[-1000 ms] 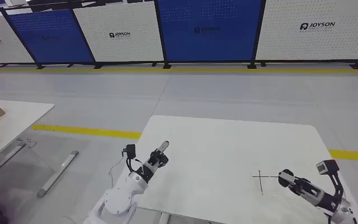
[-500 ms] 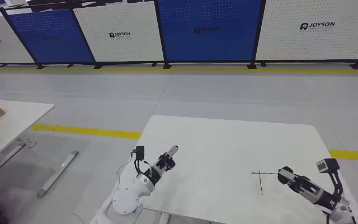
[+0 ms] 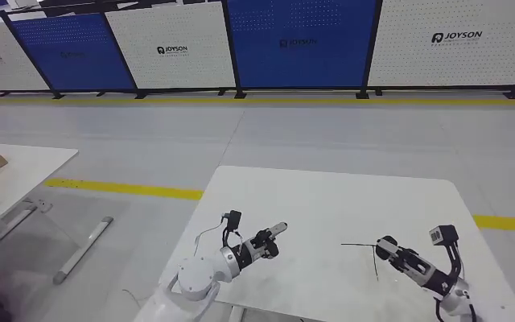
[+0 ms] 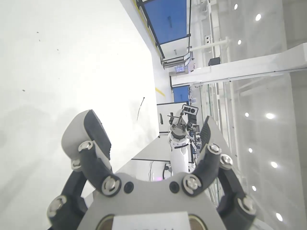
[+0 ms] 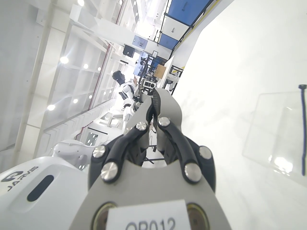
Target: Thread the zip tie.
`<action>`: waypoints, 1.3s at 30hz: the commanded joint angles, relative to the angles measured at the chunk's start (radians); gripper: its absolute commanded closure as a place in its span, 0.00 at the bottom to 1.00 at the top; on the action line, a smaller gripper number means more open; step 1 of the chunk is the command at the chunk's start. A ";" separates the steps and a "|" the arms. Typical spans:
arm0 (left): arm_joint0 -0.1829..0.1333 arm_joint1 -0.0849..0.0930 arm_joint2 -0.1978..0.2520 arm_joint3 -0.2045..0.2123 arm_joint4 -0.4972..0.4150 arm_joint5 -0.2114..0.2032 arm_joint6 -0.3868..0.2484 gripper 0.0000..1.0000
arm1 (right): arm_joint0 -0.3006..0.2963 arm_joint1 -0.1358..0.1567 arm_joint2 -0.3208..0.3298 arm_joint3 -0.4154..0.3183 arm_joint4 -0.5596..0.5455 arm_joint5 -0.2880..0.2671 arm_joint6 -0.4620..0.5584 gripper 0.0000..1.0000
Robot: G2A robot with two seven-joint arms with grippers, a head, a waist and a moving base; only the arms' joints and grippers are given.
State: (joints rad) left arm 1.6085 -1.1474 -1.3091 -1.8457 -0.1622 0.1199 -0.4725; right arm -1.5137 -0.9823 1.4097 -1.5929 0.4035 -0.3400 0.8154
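Note:
A thin black zip tie point(image 3: 360, 245) sticks out level from my right gripper point(image 3: 385, 243), which is shut on its end above the table's right front part. In the right wrist view the right gripper point(image 5: 151, 102) has its fingers pressed together. A second black zip tie point(image 3: 374, 262) lies flat on the table just beside that gripper, and it lies over a clear sheet point(image 5: 268, 132) as a dark strip point(image 5: 303, 130). My left gripper point(image 3: 278, 229) hangs open and empty over the table's left front part. Far ahead of the left gripper point(image 4: 153, 123) a zip tie point(image 4: 140, 108) shows on the table.
The white table point(image 3: 322, 201) is bare apart from the loose zip tie and a few small dark specks point(image 4: 38, 40). Its front edge runs close under both arms. Blue and white partition panels point(image 3: 298, 44) stand far behind across the floor.
My left arm has swung right, from the table's left edge toward its middle. My right gripper has shifted left with the held zip tie; the second tie has stayed in place.

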 commanded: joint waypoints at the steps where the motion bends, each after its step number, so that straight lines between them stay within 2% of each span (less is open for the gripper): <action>1: 0.000 0.000 0.000 0.000 0.000 0.000 0.000 0.00 | 0.000 0.000 0.000 0.000 0.000 0.000 0.000 1.00; 11: 0.000 0.000 0.000 0.000 0.000 0.000 0.000 0.00 | 0.000 0.000 0.000 0.000 0.000 0.000 0.000 1.00; 12: -0.002 -0.001 0.005 0.005 -0.020 0.004 -0.013 0.00 | 0.000 0.000 0.000 0.000 0.000 0.000 0.000 1.00; 14: -0.015 -0.001 -0.002 0.022 -0.078 0.000 -0.050 0.00 | 0.000 0.000 0.000 0.000 0.000 0.000 0.000 1.00; 17: -0.045 0.002 0.000 0.055 -0.148 0.006 -0.160 0.00 | 0.000 0.000 0.000 0.000 0.000 0.000 0.000 1.00; 18: -0.063 0.004 0.015 0.070 -0.159 0.010 -0.219 0.00 | 0.000 0.000 0.000 0.000 0.000 0.000 0.000 1.00; 19: -0.080 0.004 0.024 0.087 -0.157 0.020 -0.241 0.00 | 0.000 0.000 0.000 0.000 0.000 0.000 0.000 1.00; 22: -0.125 0.000 0.067 0.112 -0.100 0.042 -0.198 0.00 | 0.000 0.000 0.000 0.000 0.000 0.000 0.000 1.00; 27: -0.125 0.000 0.067 0.112 -0.100 0.042 -0.198 0.00 | 0.000 0.000 0.000 0.000 0.000 0.000 0.000 1.00; 31: -0.125 0.000 0.067 0.112 -0.100 0.042 -0.198 0.00 | -0.019 -0.007 -0.002 -0.037 -0.013 0.000 -0.041 1.00; 33: -0.113 -0.003 0.067 0.104 -0.109 -0.019 -0.134 0.00 | -0.026 -0.014 -0.012 -0.053 -0.014 0.000 -0.058 1.00; 35: -0.105 -0.007 0.078 0.095 -0.132 -0.064 -0.104 0.00 | -0.025 -0.023 -0.031 -0.062 -0.037 0.000 -0.100 1.00; 37: -0.106 -0.010 0.093 0.098 -0.149 -0.093 -0.083 0.00 | -0.023 -0.033 -0.045 -0.067 -0.061 0.000 -0.155 1.00; 39: -0.116 -0.016 0.118 0.109 -0.152 -0.126 -0.051 0.00 | -0.020 -0.042 -0.064 -0.072 -0.053 0.000 -0.166 1.00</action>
State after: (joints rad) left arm 1.4977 -1.1604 -1.2062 -1.7439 -0.3151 0.0093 -0.5409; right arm -1.5359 -1.0203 1.3534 -1.6641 0.3430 -0.3400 0.6508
